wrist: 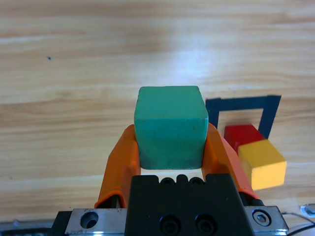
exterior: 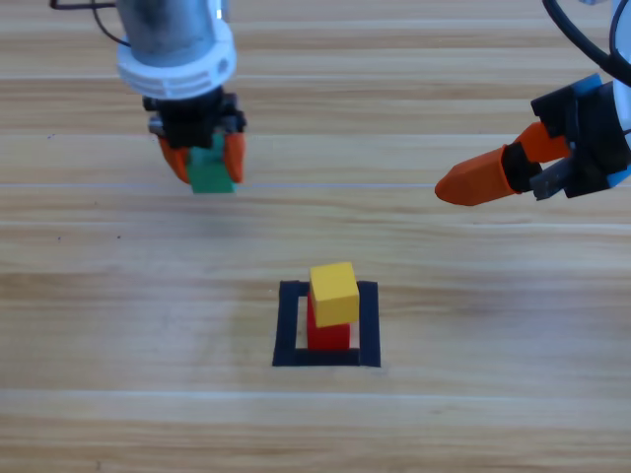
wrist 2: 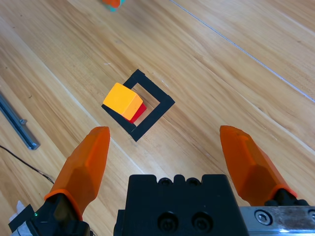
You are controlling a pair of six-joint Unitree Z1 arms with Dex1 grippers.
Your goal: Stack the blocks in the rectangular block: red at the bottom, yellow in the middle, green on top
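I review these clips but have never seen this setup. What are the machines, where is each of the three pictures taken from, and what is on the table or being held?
Two robot arms work at a wooden table. One picture looks down from overhead; the other two come from cameras on each arm's wrist. The left tool is shut on the green cube, up and left of the tape square. In that square the yellow cube sits on the red cube, a little off-centre. The right tool waits at the right with its jaws open, holding nothing.
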